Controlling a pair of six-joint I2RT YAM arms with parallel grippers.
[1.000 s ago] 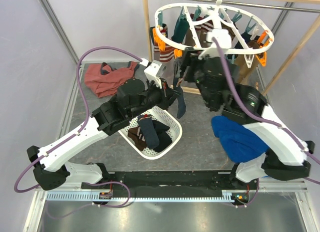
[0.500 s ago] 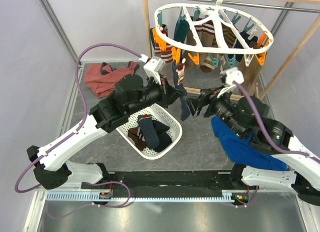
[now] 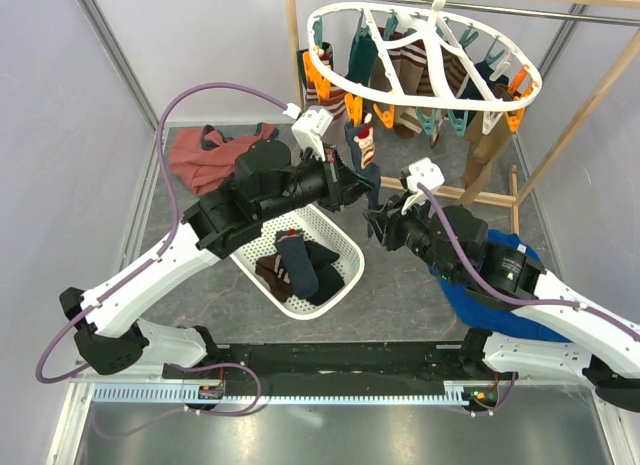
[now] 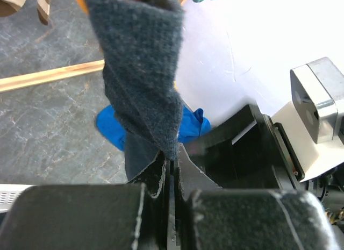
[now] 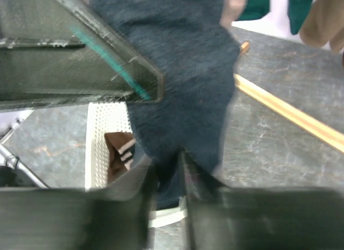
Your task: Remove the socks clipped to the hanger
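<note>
below hanger [image 3: 432, 30], right pincer [image 5: 167, 172] moved in astride navy sock [image 4: 142, 72], grip unclear; left pincer [image 4: 171, 158] clamps it.

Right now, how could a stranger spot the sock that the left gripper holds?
Find the white hanger at the top. From an orange clip on its near-left rim hangs a navy sock with a red-white cuff. Only this one is pinched by the left gripper.

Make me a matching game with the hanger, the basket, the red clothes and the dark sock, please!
Things:
1 hanger
2 basket
3 red garment
4 navy sock

Where:
A pinched by the left gripper
B hanging up high at the back
C lying flat at the far left
D holding loose socks

Pairs: 1-B, 2-D, 3-C, 4-A
</note>
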